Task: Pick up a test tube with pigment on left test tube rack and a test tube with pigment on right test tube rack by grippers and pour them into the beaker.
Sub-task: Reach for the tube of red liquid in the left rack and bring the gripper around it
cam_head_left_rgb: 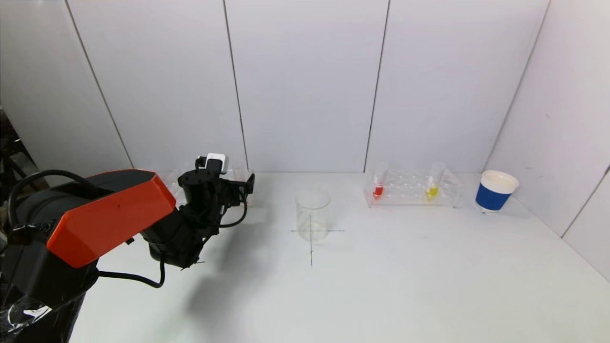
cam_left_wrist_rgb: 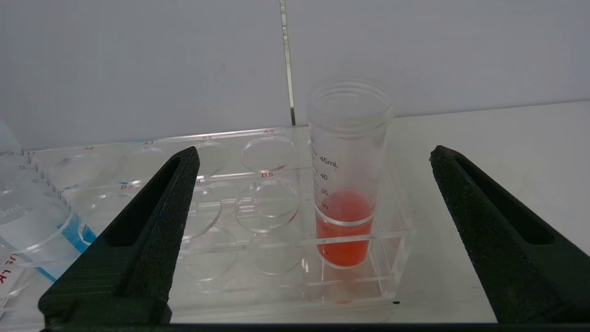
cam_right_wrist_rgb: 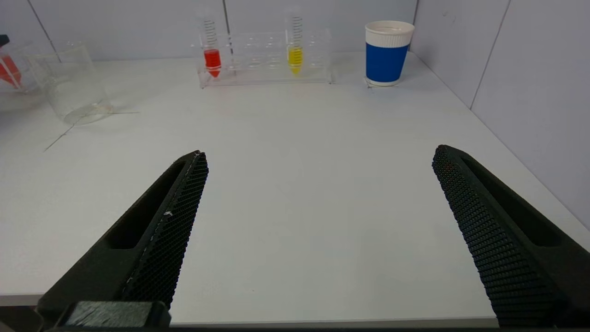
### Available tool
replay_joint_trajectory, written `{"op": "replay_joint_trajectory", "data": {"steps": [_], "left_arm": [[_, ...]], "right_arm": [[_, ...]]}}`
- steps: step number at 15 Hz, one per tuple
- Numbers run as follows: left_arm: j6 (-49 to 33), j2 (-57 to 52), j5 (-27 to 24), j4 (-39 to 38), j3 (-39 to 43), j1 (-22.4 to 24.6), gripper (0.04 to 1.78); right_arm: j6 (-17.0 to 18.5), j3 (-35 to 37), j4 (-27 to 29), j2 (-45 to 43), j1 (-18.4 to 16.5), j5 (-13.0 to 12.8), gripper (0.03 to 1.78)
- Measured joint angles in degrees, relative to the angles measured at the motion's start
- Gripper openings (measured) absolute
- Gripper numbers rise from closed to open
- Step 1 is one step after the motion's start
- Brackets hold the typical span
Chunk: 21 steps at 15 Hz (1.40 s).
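- Two clear acrylic test tube racks on the white table [cam_head_left_rgb: 381,267]: left rack [cam_left_wrist_rgb: 276,276] at the back left, right rack [cam_head_left_rgb: 412,188] at the back right.
- In the left rack's end slot, upright: clear graduated test tube of orange-red pigment [cam_left_wrist_rgb: 345,193].
- Just before that tube, left gripper [cam_left_wrist_rgb: 313,193], released, jaws spread wide to either side of it, not touching.
- In the right rack, upright and well apart: test tube with red pigment [cam_head_left_rgb: 378,186] and test tube with yellow pigment [cam_head_left_rgb: 432,186].
- Between the racks, on a black cross mark: clear glass beaker [cam_head_left_rgb: 312,214], nothing visible in it.
- Beside the right rack, near the right wall: blue paper cup with white rim [cam_head_left_rgb: 494,190].
- High over the table's near edge, well away from the right rack: right gripper [cam_right_wrist_rgb: 318,203], released, holding nothing.
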Motion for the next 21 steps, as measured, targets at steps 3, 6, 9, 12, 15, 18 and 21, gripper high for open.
{"op": "replay_joint_trajectory", "data": {"steps": [3, 6, 9, 12, 15, 18, 21], "left_arm": [[0.0, 0.4, 0.0, 0.0, -0.2, 0.0, 1.75], [0.0, 0.5, 0.0, 0.0, -0.6, 0.0, 1.75], [0.1, 0.8, 0.0, 1.1, -2.0, 0.0, 1.75], [0.2, 1.1, 0.0, 1.7, -3.2, 0.0, 1.75], [0.6, 1.5, 0.0, 2.3, -4.2, -0.1, 1.75], [0.6, 1.6, 0.0, 2.8, -4.9, -0.1, 1.75], [0.6, 1.7, 0.0, 2.9, -5.1, -0.1, 1.75]], "right_arm": [[0.0, 0.0, 0.0, 0.0, 0.0, 0.0, 1.77], [0.0, 0.0, 0.0, 0.0, 0.0, 0.0, 1.77], [0.0, 0.0, 0.0, 0.0, 0.0, 0.0, 1.77], [0.0, 0.0, 0.0, 0.0, 0.0, 0.0, 1.77], [0.0, 0.0, 0.0, 0.0, 0.0, 0.0, 1.77], [0.0, 0.0, 0.0, 0.0, 0.0, 0.0, 1.77], [0.0, 0.0, 0.0, 0.0, 0.0, 0.0, 1.77]]}}
